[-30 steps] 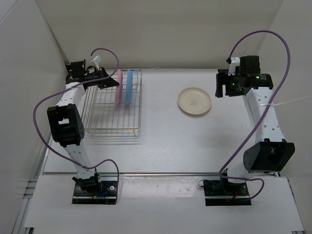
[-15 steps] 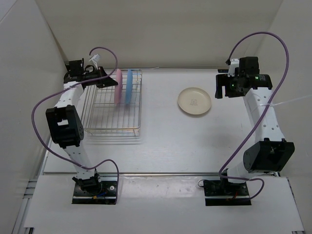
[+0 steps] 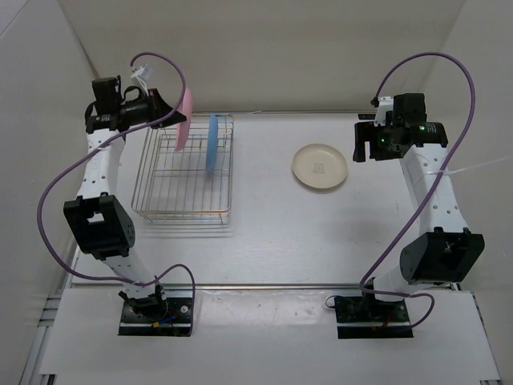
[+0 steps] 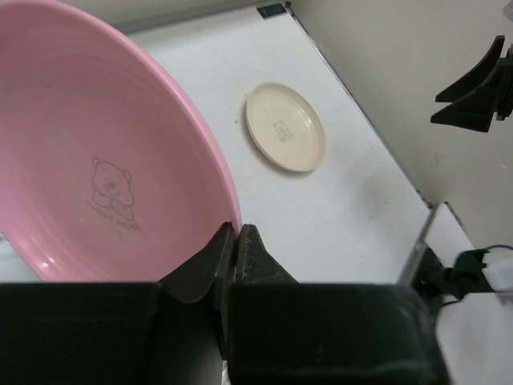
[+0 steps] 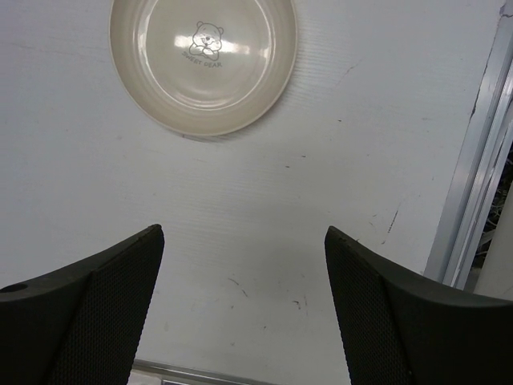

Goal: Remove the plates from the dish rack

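Observation:
My left gripper (image 3: 166, 112) is shut on the rim of the pink plate (image 3: 184, 118) and holds it on edge above the back middle of the wire dish rack (image 3: 152, 210). In the left wrist view the pink plate (image 4: 96, 168) fills the left, pinched between my fingers (image 4: 204, 261). The light blue plate (image 3: 212, 141) stands upright in the rack. The cream plate (image 3: 319, 166) lies flat on the table at the right; it also shows in the right wrist view (image 5: 203, 60) and the left wrist view (image 4: 284, 127). My right gripper (image 5: 244, 241) is open and empty above the table, just right of the cream plate.
White walls close the table at the back and both sides. A metal strip (image 5: 473, 160) runs along the table's right edge. Purple cables (image 3: 433, 58) loop above both arms.
My left gripper has lifted the pink plate up out of the rack. The right arm has not moved.

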